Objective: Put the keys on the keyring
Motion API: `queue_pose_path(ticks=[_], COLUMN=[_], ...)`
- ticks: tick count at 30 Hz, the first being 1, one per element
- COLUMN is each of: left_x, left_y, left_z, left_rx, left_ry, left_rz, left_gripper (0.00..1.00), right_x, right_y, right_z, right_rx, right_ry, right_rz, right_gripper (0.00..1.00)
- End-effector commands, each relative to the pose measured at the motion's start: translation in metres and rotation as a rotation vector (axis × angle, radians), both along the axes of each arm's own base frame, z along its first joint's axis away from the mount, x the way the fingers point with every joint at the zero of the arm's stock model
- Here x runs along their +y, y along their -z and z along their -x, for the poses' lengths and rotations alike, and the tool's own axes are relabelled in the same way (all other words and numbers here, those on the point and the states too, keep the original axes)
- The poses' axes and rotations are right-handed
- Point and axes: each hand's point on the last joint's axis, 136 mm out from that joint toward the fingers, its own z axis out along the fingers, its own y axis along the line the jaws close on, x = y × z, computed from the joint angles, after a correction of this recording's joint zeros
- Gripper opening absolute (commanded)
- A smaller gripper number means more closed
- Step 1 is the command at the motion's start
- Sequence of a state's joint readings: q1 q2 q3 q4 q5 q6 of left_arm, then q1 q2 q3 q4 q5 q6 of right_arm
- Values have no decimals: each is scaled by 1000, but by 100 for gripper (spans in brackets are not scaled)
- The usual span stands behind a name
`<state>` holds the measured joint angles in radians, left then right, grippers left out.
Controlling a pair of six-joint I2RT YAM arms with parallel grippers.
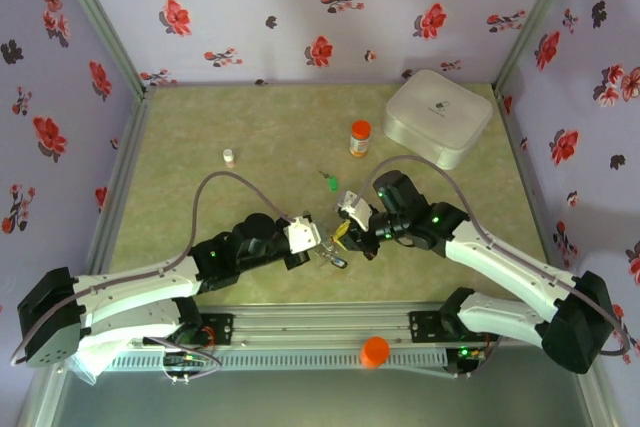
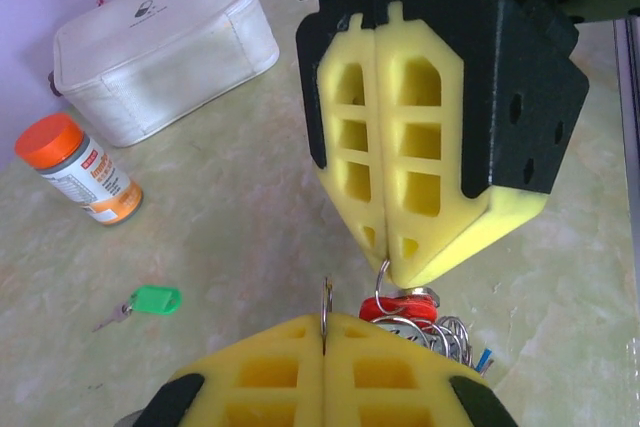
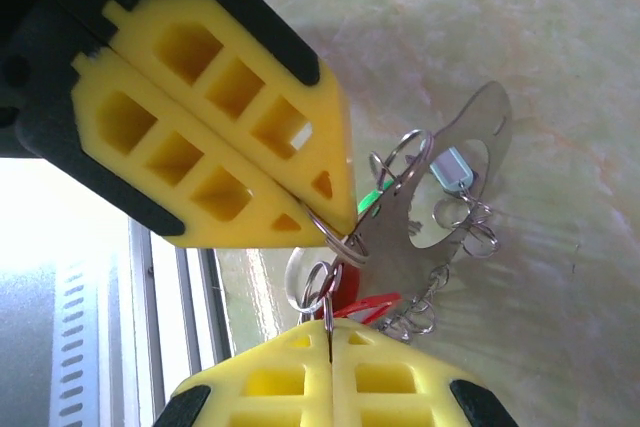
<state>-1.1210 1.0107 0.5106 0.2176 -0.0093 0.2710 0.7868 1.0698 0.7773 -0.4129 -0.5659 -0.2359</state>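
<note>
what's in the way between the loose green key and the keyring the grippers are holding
Nothing visible: the green key lies on bare table, apart from the keyring. The orange-capped bottle stands farther off. But the left gripper and right gripper are both shut on the keyring, so neither is free.

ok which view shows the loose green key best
Left wrist: the green key lies close and unobstructed, tag and metal blade both clear. Top view has the key as a tiny green speck.
</note>
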Motion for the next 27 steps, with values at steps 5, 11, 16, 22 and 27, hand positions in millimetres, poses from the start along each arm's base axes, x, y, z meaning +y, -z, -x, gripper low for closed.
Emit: queue_pose_path(ticks=[5, 11, 16, 22, 27], left_x=[-4, -4, -3, -3, -3], left_y=[-7, -7, -7, -6, -8], left_z=[2, 1, 1, 1, 1], left_rx=[-47, -48, -47, -46, -50], left_ry=[31, 28, 25, 26, 26], left_rz=[28, 28, 26, 24, 31], left_gripper=[0, 0, 0, 0, 0], right_x=[3, 4, 7, 8, 7], right_y=[-18, -21, -22, -21, -16], right_z=[-4, -1, -2, -8, -15], right_rx=[-78, -85, -93, -108, -111], right_ry=[3, -9, -13, 15, 48], right_rz=[-45, -67, -74, -71, -47], right_gripper=[0, 0, 0, 0, 0])
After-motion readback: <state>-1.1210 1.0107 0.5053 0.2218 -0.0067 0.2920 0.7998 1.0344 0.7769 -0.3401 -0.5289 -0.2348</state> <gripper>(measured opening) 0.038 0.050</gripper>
